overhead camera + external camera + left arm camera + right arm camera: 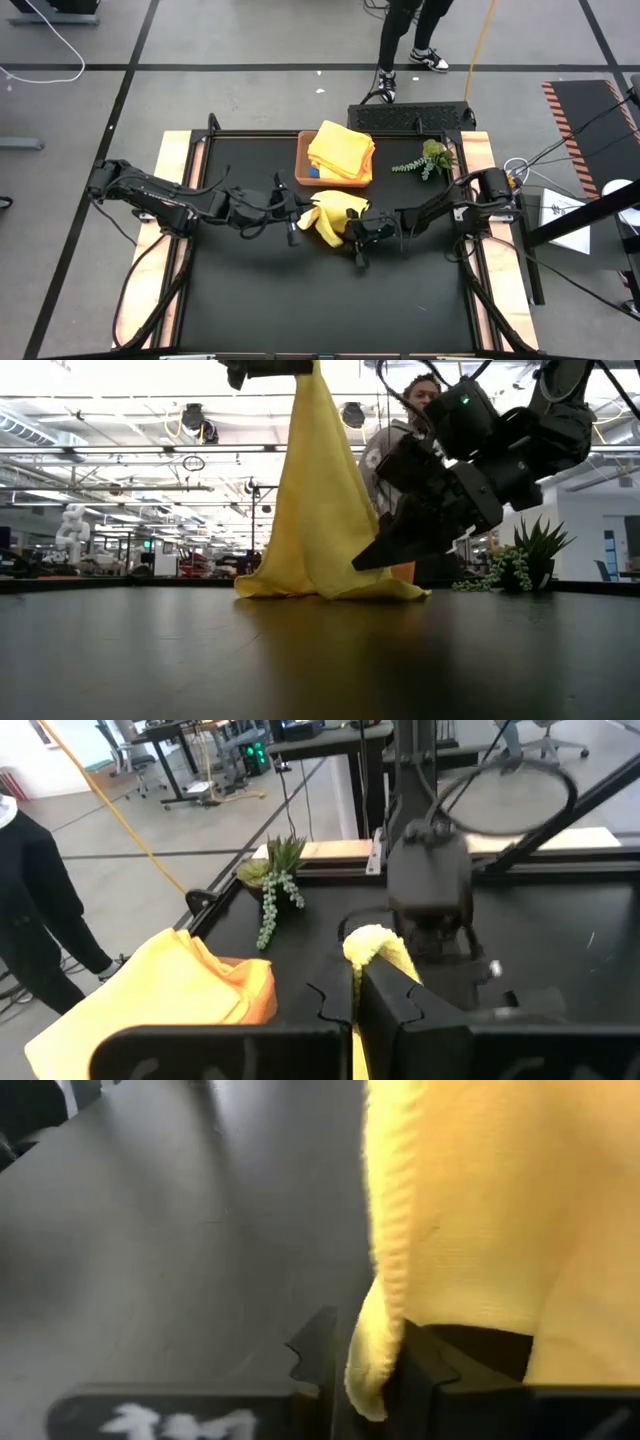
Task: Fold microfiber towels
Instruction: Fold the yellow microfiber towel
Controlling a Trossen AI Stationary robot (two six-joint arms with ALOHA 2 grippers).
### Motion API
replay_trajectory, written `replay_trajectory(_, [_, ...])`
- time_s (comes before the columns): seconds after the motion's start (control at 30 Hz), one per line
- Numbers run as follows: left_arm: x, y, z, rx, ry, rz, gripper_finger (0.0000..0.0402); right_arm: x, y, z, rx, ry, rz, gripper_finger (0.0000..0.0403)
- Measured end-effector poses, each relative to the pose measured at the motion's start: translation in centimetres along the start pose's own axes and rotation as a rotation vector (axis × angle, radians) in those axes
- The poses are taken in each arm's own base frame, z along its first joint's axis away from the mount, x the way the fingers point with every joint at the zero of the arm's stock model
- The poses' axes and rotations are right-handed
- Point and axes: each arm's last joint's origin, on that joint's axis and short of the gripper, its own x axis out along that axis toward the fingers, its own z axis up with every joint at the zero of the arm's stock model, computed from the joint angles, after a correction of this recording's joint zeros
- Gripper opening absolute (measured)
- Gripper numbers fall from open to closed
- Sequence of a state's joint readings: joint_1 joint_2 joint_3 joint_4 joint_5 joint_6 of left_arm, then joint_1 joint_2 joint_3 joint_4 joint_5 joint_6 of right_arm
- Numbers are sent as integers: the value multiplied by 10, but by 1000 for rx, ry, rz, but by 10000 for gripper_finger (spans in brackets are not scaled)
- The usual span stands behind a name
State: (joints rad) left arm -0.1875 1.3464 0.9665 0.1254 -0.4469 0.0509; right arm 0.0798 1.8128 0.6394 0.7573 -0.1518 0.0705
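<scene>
A yellow microfiber towel (315, 510) hangs from my left gripper (352, 982), which is shut on its top. The towel's lower end (300, 588) lies bunched on the black table. My right gripper (368, 1355) comes in low from the table's right side and is shut on the towel's side edge. In the high view the two grippers meet at the towel (330, 215) in the table's middle. Behind it a brown tray (303, 160) holds a stack of folded yellow towels (340, 148). My left gripper pinches the towel's upper end (372, 948) between its two fingers, coming nearly level from the table's left. The towel hangs below the fingers, its lower end resting on the table. My right gripper pinches the towel's hanging side edge (378, 1315) between its two fingers, low down, just above the table. The fingers slant downward from the table's right. One layer or several, I cannot tell.
A small green plant sprig (428, 158) lies to the right of the tray near the far right corner. A person (405, 40) stands beyond the far edge. The near half of the black table (320, 300) is bare.
</scene>
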Motion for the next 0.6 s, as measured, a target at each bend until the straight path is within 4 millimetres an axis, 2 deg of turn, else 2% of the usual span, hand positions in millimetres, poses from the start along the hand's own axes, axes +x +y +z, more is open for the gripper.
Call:
replay_trajectory(0.17, [0, 0, -6, 13, 61, 1, 4, -19, 14, 5, -38, -44, -58, 6])
replay_trajectory(0.37, [-1, -2, -9, 23, 90, 5, 3, -59, 39, 22, -69, -179, 18, 2])
replay_trajectory(0.6, [-10, -19, -7, 60, 81, -71, 3, -105, 69, 42, -92, -346, 145, 1])
